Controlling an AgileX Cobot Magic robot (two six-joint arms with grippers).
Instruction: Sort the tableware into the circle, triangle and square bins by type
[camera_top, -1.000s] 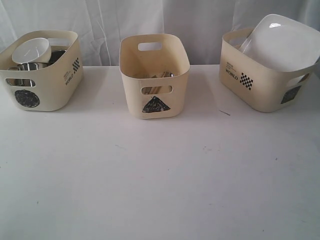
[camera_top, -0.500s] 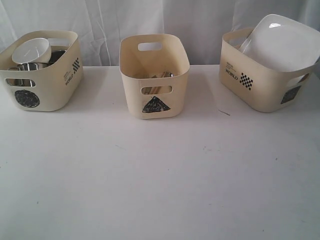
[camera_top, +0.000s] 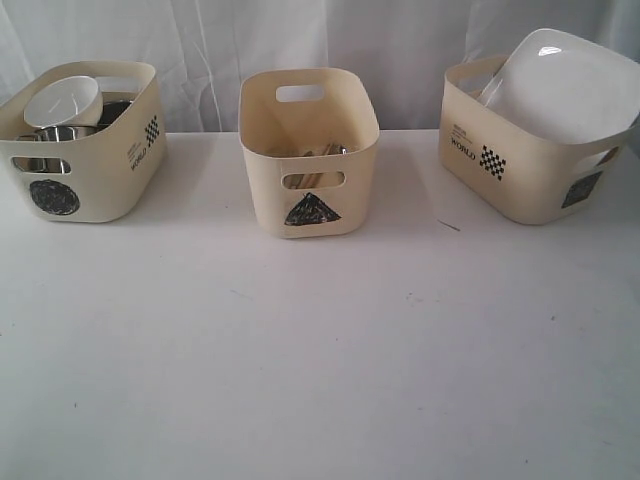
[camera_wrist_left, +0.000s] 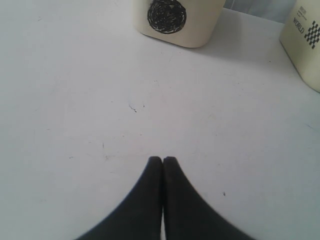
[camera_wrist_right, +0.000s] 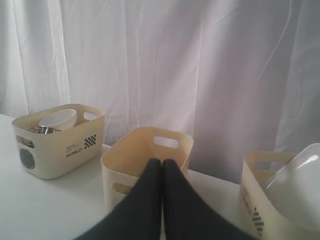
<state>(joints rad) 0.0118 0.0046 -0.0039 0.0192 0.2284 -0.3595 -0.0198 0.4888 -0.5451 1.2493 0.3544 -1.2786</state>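
On the worktop (camera_top: 320, 360), the large white plate (camera_top: 565, 85) leans in the square bin (camera_top: 505, 190), jutting past its rim (a knock could tip it out). The white bowl (camera_top: 62, 100) tops the circle bin (camera_top: 100, 185), and cutlery (camera_top: 308, 152) lies in the triangle bin (camera_top: 265, 190). The left tool (camera_wrist_left: 162, 161) and right tool (camera_wrist_right: 161, 162) are pressed together, empty.

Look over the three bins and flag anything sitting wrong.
The white plate does not sit down in the square bin: it leans tilted, well above the rim. In the circle bin the white bowl rests tipped on steel ware. Nothing lies spilled.
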